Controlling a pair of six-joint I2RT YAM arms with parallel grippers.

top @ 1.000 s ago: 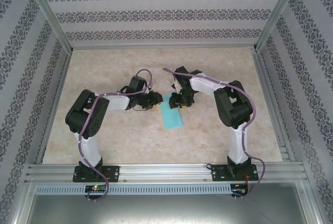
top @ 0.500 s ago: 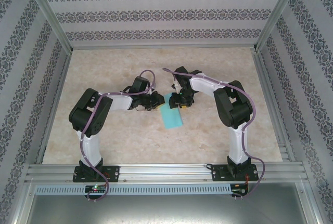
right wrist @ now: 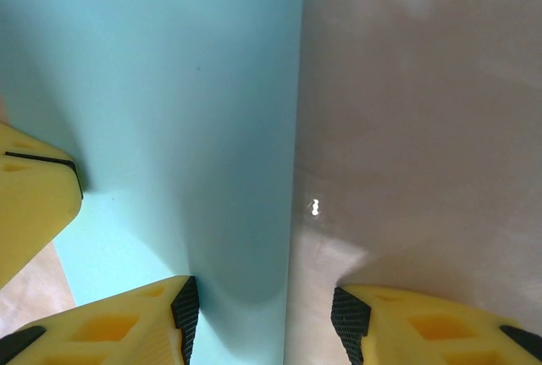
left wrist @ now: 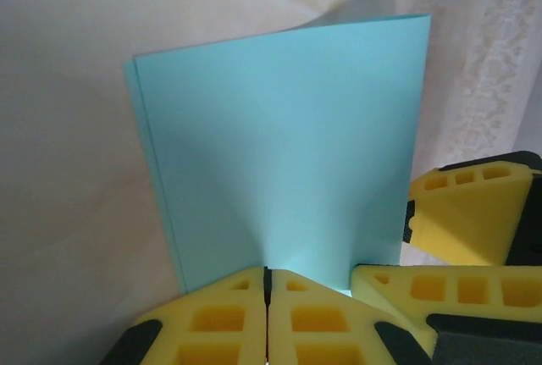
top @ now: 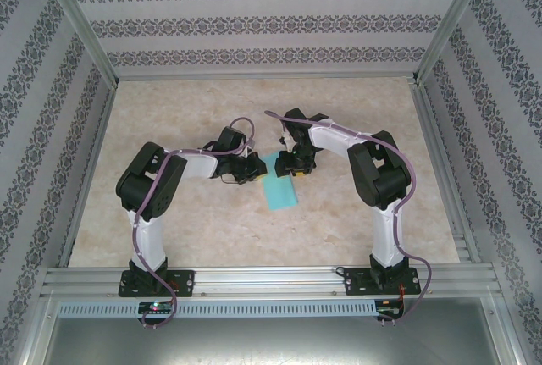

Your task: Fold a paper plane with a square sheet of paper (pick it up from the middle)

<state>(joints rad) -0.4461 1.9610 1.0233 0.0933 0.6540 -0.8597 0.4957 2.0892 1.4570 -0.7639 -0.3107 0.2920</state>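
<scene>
Top view: teal sheet of paper (top: 279, 189) lies near the middle of the pale marbled counter (top: 212, 229), between the two arms. It appears as a narrow oblong, long side slanting from far-left to near-right. Left tool (top: 251, 170) sits at the sheet's far-left end; right tool (top: 296, 166) just beside the far-right end, both low over the counter and close together. Left wrist view: yellow fingers (left wrist: 220, 318) of the left tool (left wrist: 267, 276) pressed together, no gap, clamped on the near edge of the sheet (left wrist: 288, 153). A soft buckle fans up from the pinch. Two layers show along the sheet's left edge, so it is doubled over. The far corner lifts slightly off the counter and casts a shadow. The other arm's yellow fingers (left wrist: 461, 221) sit just beside the sheet's right edge. Right wrist view: right tool (right wrist: 262, 310) has its fingers apart, one finger (right wrist: 110, 327) over the sheet (right wrist: 169, 111), the other over bare counter (right wrist: 423, 85), the sheet's straight edge running between them. Whether the finger presses the paper, cannot tell.
</scene>
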